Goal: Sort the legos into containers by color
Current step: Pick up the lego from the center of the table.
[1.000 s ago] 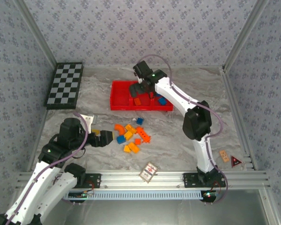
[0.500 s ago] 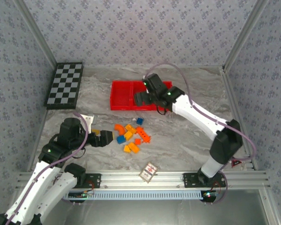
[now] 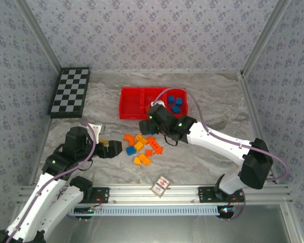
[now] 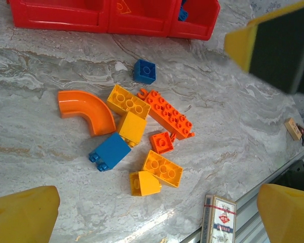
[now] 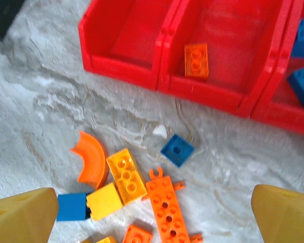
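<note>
Legos (image 3: 142, 146): a loose pile lies on the marble-patterned worktop (image 3: 218, 101), just near of the red tray (image 3: 131, 104) and between the two grippers.

Pile, as seen in the left wrist view:
- orange curved piece (image 4: 86, 109), with a yellow studded brick (image 4: 127, 101) touching its right end
- long red-orange plate (image 4: 169, 114) lying diagonally on the right side
- yellow cube (image 4: 131, 127) beside a blue brick (image 4: 110, 152)
- small red-orange square (image 4: 162, 142)
- yellow flat brick (image 4: 163, 168) and yellow wedge (image 4: 144, 183) at the near edge

One small blue brick (image 4: 144, 71) sits apart, between the pile and the tray.

In the tray, several blue bricks (image 3: 175, 101) lie in the right compartment. One orange brick (image 5: 196, 59) lies in the middle compartment.

Left gripper (image 3: 114, 148): raised at the left of the pile, jaws released and wide, holding nothing.

Right gripper (image 5: 154, 217): above the far side of the pile, close to the tray's near wall, jaws spread and holding nothing.

Checkerboard (image 3: 71, 91) lies far left. A patterned card (image 3: 161, 185) lies at the near edge by the rail.
</note>
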